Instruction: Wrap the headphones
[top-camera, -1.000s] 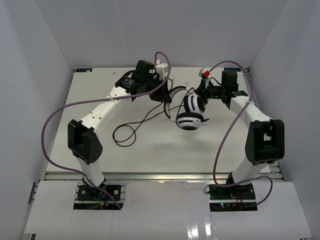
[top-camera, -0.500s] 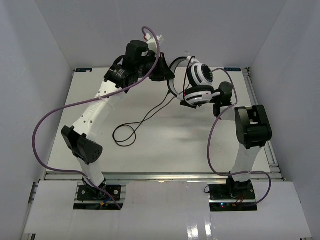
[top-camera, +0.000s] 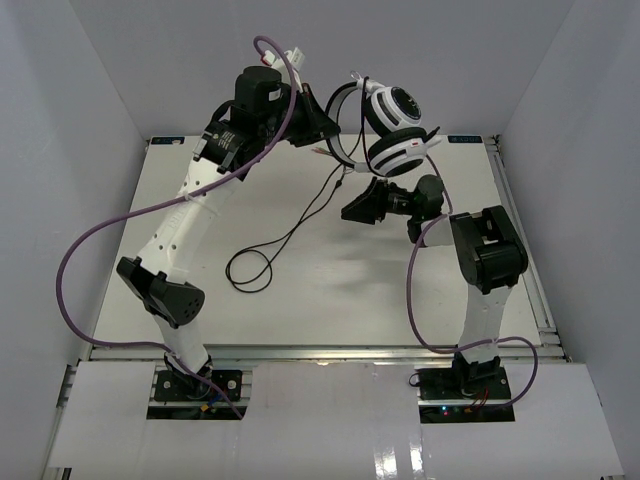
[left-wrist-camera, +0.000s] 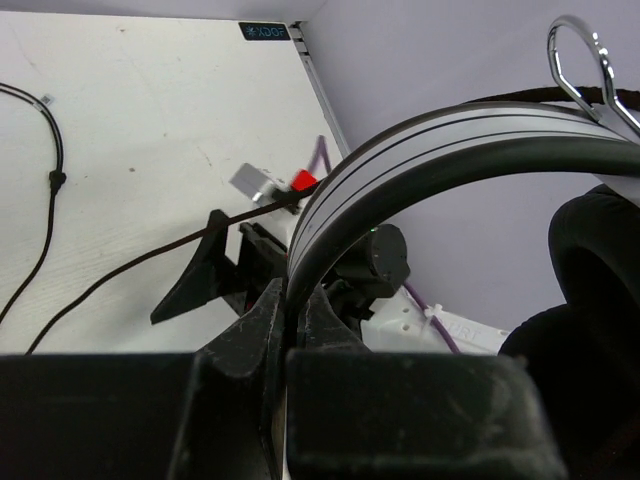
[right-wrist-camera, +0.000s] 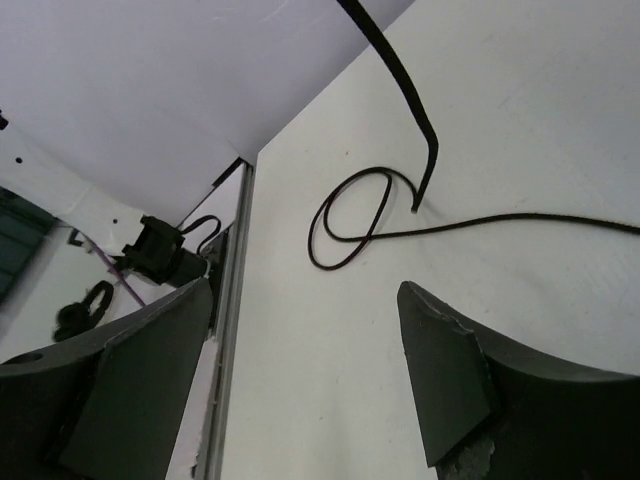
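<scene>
The black-and-white headphones (top-camera: 392, 128) hang in the air above the back of the table. My left gripper (top-camera: 328, 132) is shut on their headband (left-wrist-camera: 430, 145), which runs down between the fingers (left-wrist-camera: 262, 330) of that gripper (left-wrist-camera: 290, 305). A black ear pad (left-wrist-camera: 590, 300) fills the right of the left wrist view. The thin black cord (top-camera: 300, 222) drops to the table and ends in a loop (top-camera: 250, 270), also seen as a loop (right-wrist-camera: 350, 222) in the right wrist view. My right gripper (top-camera: 352, 210) stands open just below the ear cups, apart from them, with nothing between its fingers (right-wrist-camera: 305, 290).
Purple robot cables (top-camera: 100, 240) arc beside the left arm and another (top-camera: 415, 300) beside the right arm. The white table (top-camera: 216, 289) is walled on three sides, with a metal rail (right-wrist-camera: 232, 300) along its edge.
</scene>
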